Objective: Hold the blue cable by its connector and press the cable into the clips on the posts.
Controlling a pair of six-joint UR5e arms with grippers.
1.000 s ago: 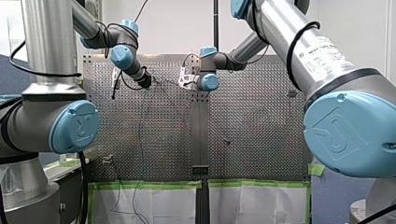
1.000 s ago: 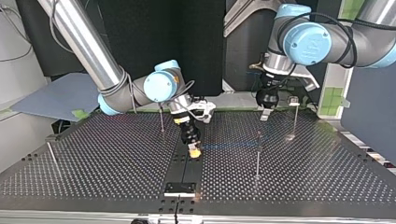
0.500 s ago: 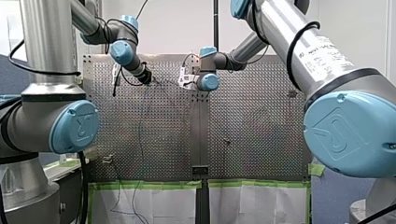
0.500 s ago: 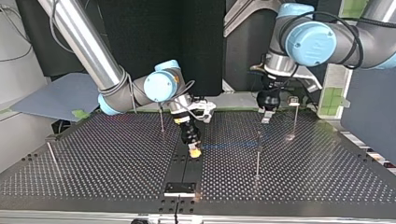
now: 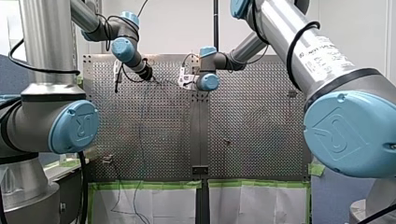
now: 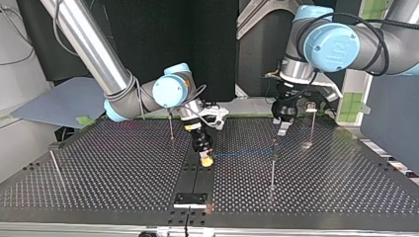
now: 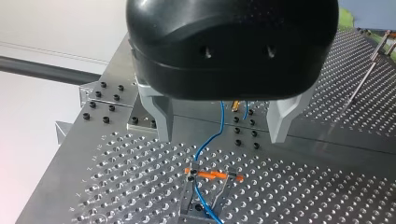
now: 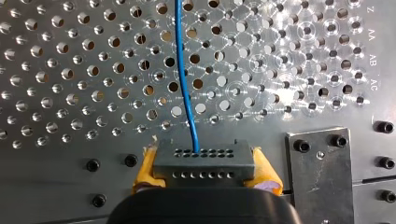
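My right gripper point(image 8: 205, 175) pinches the dark connector point(image 8: 204, 158) between its yellow pads, and the blue cable point(image 8: 183, 70) runs straight ahead from it to the clip point(image 7: 205, 200) under my left gripper point(image 7: 220, 137), whose fingers spread wide either side of the cable.

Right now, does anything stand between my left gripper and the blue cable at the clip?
Nothing visible does. My left gripper is open above the clip, and only the blue cable lies ahead of its fingers.
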